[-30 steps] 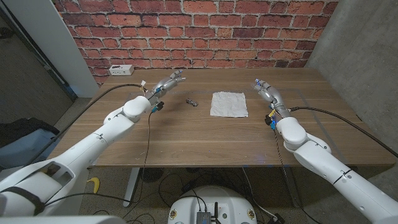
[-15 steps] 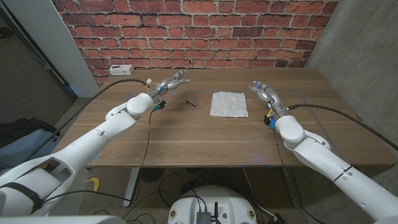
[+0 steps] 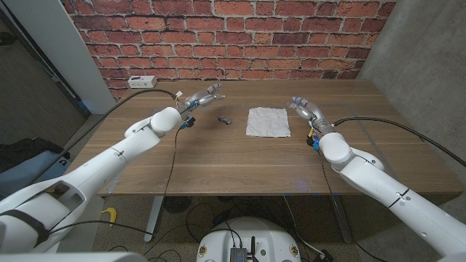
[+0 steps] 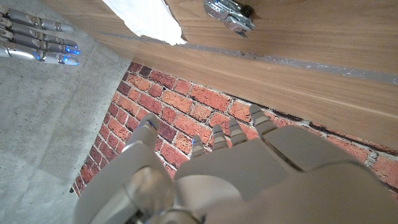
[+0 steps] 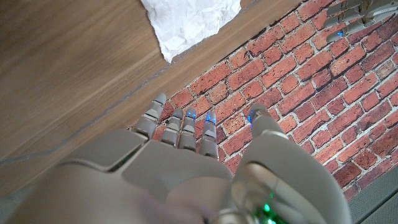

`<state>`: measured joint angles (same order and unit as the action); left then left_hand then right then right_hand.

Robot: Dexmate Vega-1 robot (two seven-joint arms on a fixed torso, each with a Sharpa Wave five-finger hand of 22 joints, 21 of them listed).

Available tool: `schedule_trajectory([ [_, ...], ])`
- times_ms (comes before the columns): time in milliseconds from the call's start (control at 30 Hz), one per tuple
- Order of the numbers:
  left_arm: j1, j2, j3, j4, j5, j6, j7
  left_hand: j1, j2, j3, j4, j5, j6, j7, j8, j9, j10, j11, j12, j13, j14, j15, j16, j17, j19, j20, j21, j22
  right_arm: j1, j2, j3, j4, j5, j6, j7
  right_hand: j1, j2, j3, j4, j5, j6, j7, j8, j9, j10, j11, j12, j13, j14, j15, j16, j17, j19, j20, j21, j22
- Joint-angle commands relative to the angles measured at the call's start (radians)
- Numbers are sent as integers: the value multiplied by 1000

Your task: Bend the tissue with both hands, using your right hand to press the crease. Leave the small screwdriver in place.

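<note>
Your left hand (image 3: 202, 97) hangs over the bench (image 3: 218, 156) with fingers spread, holding nothing, beyond the small screwdriver (image 3: 226, 120); your right hand (image 3: 306, 109) is likewise spread and empty, just beside the tissue (image 3: 267, 121). The tissue lies flat and unfolded between them, so you seem set to take it from both sides, and the screwdriver lies apart from it. The left wrist view shows the screwdriver's metal body close up; the head view alone shows the gaps between hands and tissue.
</note>
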<state>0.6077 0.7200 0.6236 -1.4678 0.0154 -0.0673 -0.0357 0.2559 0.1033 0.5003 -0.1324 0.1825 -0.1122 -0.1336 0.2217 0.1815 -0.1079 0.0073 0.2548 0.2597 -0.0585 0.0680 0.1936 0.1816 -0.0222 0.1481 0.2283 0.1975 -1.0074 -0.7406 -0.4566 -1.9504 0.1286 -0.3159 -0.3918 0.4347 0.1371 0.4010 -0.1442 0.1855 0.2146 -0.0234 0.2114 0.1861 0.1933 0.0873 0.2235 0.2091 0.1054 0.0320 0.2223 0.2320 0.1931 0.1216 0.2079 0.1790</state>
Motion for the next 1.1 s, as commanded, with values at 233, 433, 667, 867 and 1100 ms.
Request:
schedule_trajectory([
  [233,-6,27,24,-63,64,42,-43,1,6,6,-1,2,31,3,2,0,10,2,2,-4,-10,2,-4,2,-12,4,-4,5,40,-23,-63,-65,-76,-165,12,5,10,9,-3,9,18,0,4,3,14,-9,8,1,13,-2,5,-3,18,-2,7,2],
  [433,-1,38,31,-99,91,67,-53,0,5,5,0,2,45,8,4,0,11,1,1,-6,-11,2,-4,3,-14,5,-5,5,45,-32,-83,-84,-101,-208,16,8,13,11,-2,10,23,0,4,3,18,-11,8,0,16,-5,6,-4,21,-4,8,2],
  [667,3,46,39,-131,116,90,-67,-1,4,5,0,2,55,12,4,0,17,1,2,-9,-12,1,-4,3,-15,5,-5,5,48,-38,-99,-100,-121,-244,20,12,17,14,-3,11,28,-2,4,3,22,-13,8,-1,20,-8,6,-6,25,-7,8,2],
  [867,2,50,51,-155,148,113,-77,-2,3,5,0,2,58,14,2,0,18,1,1,-11,-12,3,-4,3,-16,4,-5,5,57,-45,-116,-114,-138,-281,33,15,20,15,-3,12,33,-2,5,3,27,-14,8,-1,22,-10,7,-7,28,-8,9,2],
  [1100,-2,50,66,-173,182,139,-90,-3,3,4,0,2,66,15,2,0,20,1,1,-13,-14,3,-4,3,-19,3,-6,5,69,-44,-140,-129,-163,-335,37,20,28,19,-1,13,43,-5,6,3,33,-16,8,-2,26,-15,9,-8,32,-12,9,2],
])
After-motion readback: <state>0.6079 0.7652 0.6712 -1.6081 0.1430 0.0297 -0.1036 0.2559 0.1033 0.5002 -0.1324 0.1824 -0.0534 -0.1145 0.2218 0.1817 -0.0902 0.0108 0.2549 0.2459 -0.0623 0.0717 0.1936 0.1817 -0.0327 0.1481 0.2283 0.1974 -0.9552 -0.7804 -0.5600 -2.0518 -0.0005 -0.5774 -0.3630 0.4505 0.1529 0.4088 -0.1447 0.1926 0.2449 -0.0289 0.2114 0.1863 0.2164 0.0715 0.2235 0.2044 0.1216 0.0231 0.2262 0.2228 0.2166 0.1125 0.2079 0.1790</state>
